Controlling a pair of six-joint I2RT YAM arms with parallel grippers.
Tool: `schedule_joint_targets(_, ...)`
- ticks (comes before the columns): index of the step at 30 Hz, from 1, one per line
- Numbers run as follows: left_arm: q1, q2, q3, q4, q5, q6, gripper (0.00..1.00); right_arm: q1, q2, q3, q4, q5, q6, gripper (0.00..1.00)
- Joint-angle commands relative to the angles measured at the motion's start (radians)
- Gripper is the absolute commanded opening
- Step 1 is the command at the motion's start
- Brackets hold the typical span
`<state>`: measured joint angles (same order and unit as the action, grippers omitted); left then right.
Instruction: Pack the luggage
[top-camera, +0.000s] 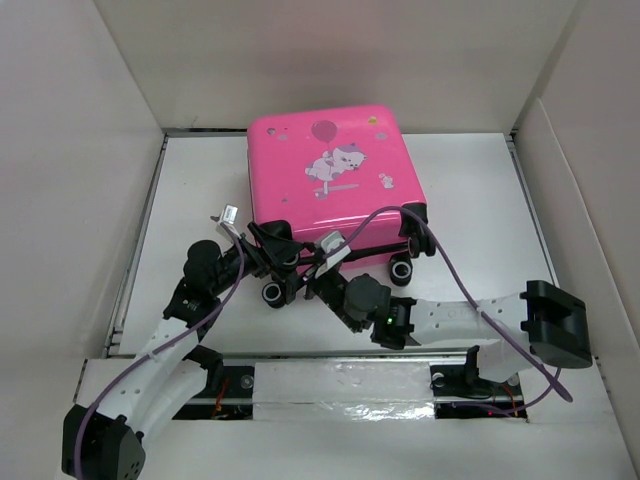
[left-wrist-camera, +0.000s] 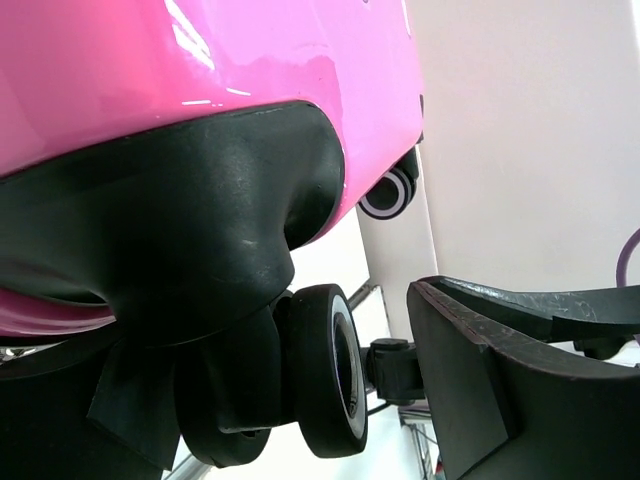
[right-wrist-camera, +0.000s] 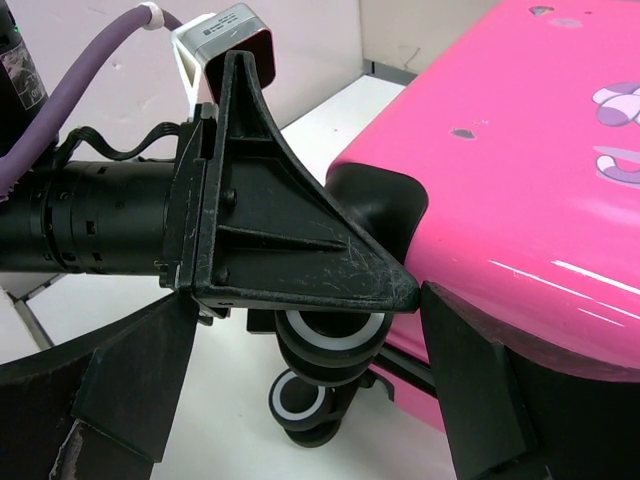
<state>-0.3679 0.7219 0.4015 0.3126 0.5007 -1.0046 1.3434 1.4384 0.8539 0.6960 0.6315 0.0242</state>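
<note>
Luggage shut, lying flat, upper centre of the tabletop. Left claw has fingers apart, straddling a lower-edge wheel, with a gap showing on one side. Right claw sits just beside it, fingers apart, not gripping anything.

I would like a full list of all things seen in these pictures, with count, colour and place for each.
luggage: one, hot pink with cartoon print, lying closed on the table, wheels toward the arms
wheels: at least two seen, black with pale rims, at the luggage's near edge
table: one, white, under the luggage
walls: white panels, on three sides of the table
cables: two, purple, one along each arm
left gripper: one, black, open, around a wheel at the near left corner
right gripper: one, black, open, close beside the left gripper
</note>
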Motion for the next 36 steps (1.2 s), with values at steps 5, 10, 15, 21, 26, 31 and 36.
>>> schedule_joint_targets(5, -0.02, -0.041, 0.102, 0.157, 0.047, 0.024, 0.77, 0.007, 0.013, -0.105, 0.046, 0.03, 0.097, 0.96)
schedule_joint_targets(10, -0.02, -0.041, 0.099, 0.166, 0.048, 0.015, 0.78, 0.007, 0.03, -0.101, 0.043, 0.024, 0.111, 0.99)
schedule_joint_targets(15, -0.02, -0.05, 0.088, 0.181, 0.047, 0.0, 0.78, -0.006, 0.045, -0.064, 0.023, 0.031, 0.115, 1.0)
schedule_joint_targets(21, -0.02, -0.052, 0.071, 0.201, 0.061, -0.009, 0.78, -0.059, 0.039, -0.079, 0.083, -0.024, 0.079, 1.0)
schedule_joint_targets(26, -0.02, -0.058, 0.066, 0.192, 0.062, -0.005, 0.78, -0.081, 0.071, -0.001, 0.076, -0.05, 0.01, 0.99)
schedule_joint_targets(31, -0.02, -0.059, 0.063, 0.189, 0.064, -0.003, 0.78, -0.112, 0.123, 0.059, 0.072, -0.13, 0.003, 0.98)
schedule_joint_targets(36, -0.02, -0.061, 0.053, 0.201, 0.064, -0.008, 0.77, -0.154, 0.183, 0.074, 0.141, -0.21, 0.023, 0.97)
